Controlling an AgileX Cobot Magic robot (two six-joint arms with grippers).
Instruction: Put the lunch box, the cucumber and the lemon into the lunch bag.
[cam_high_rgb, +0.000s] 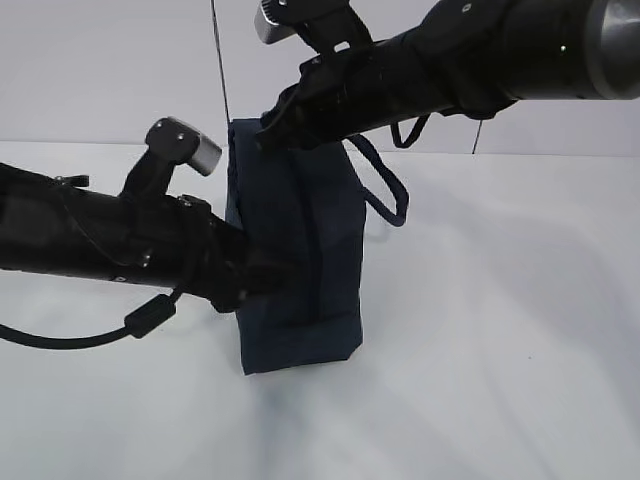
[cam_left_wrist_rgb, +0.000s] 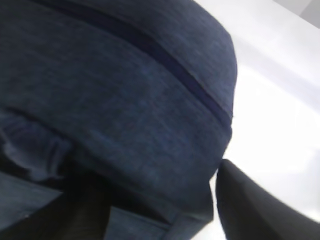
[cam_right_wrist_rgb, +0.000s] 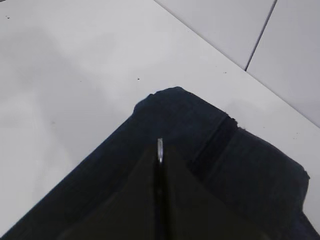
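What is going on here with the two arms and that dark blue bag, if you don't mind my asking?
Both arms are working on the lunch bag, which stands upright on the white table. The right hand is shut on the fabric at the bag's top. The left hand is pressed against the bag's lower side, seemingly steadying it; its grip cannot be seen. No lunch box, cucumber or lemon is visible.
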